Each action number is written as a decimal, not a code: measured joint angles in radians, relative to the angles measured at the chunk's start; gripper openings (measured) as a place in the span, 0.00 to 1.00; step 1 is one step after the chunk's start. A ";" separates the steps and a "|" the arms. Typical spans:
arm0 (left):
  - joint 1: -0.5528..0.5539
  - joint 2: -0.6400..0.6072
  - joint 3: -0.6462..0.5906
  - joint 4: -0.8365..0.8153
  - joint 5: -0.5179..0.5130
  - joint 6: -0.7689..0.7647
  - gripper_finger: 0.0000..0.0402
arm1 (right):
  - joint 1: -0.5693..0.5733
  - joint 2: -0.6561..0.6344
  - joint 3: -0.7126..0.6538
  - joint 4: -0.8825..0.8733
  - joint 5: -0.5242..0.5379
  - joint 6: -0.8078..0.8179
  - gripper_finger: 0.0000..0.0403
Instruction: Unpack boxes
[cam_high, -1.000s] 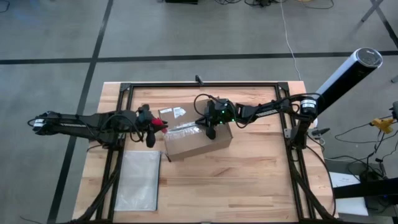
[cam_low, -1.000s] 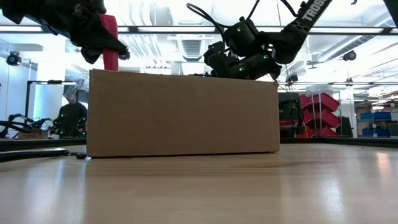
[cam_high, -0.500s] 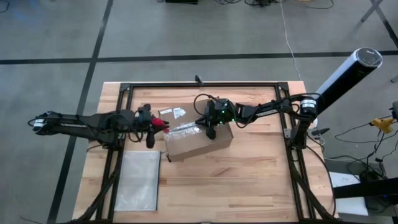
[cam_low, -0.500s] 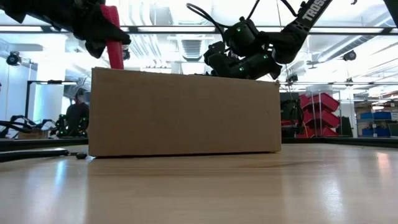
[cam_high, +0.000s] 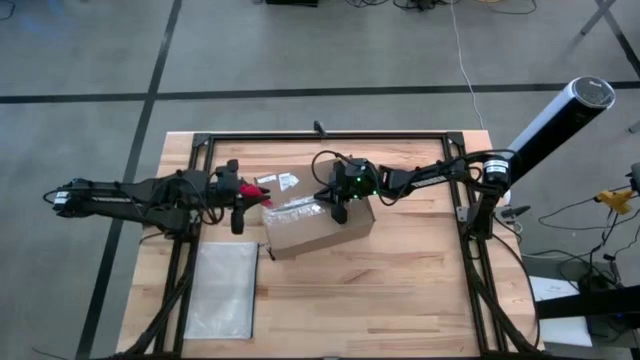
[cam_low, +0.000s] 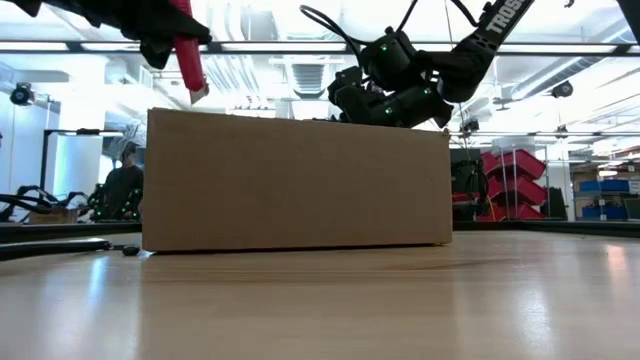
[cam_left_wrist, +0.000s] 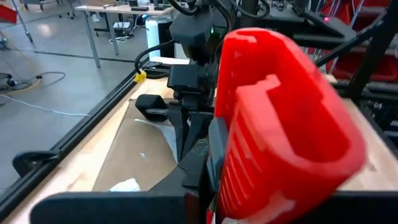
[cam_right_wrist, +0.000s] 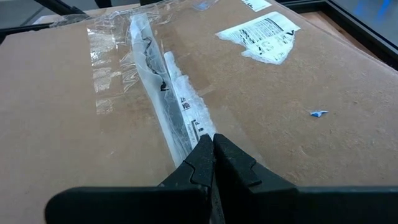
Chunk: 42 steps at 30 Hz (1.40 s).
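Observation:
The brown cardboard box (cam_high: 318, 224) stands on the wooden table, with torn clear tape along its top seam (cam_right_wrist: 163, 93) and a white label (cam_right_wrist: 264, 34). My left gripper (cam_high: 244, 198) hovers off the box's left end, shut on a red utility knife (cam_low: 186, 48). The knife fills the left wrist view (cam_left_wrist: 280, 124). My right gripper (cam_high: 338, 207) is shut, and its fingertips (cam_right_wrist: 213, 151) are down on the box's top beside the tape. My left gripper pinches the red knife's handle (cam_left_wrist: 245, 186) between its two fingers. The knife hangs tilted with its pale tip (cam_low: 198, 93) pointing down, lifted clear above the box's top left edge. My right gripper presses its shut fingertips on the box's top at the taped seam (cam_right_wrist: 196, 134), slanting down from the table's right side.
A flat translucent pouch (cam_high: 222, 290) lies on the table's near left. Small white labels stick to the box's top near its back left. A black frame (cam_high: 330, 136) runs around the work area. A person (cam_low: 122, 180) shows in the room behind.
My left gripper has risen with the red knife and drawn slightly toward the table's left. The knife's lower end, which stood at the box's top left edge, now hangs clear above it and is tipped a little more.

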<state>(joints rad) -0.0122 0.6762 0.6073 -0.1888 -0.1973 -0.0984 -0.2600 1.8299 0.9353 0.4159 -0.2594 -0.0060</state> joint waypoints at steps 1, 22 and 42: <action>0.000 0.000 0.002 -0.005 0.000 0.007 0.08 | 0.000 -0.001 0.000 0.000 0.000 0.000 0.00; 0.000 -0.004 0.013 -0.075 0.051 0.087 0.08 | 0.000 -0.009 0.000 -0.002 -0.003 0.001 0.00; 0.000 -0.138 0.013 -0.117 -0.034 -0.125 0.08 | 0.000 -0.009 0.000 -0.002 -0.003 0.006 0.00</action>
<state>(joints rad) -0.0125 0.5386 0.6205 -0.3053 -0.2309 -0.2229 -0.2600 1.8206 0.9352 0.4141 -0.2623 -0.0003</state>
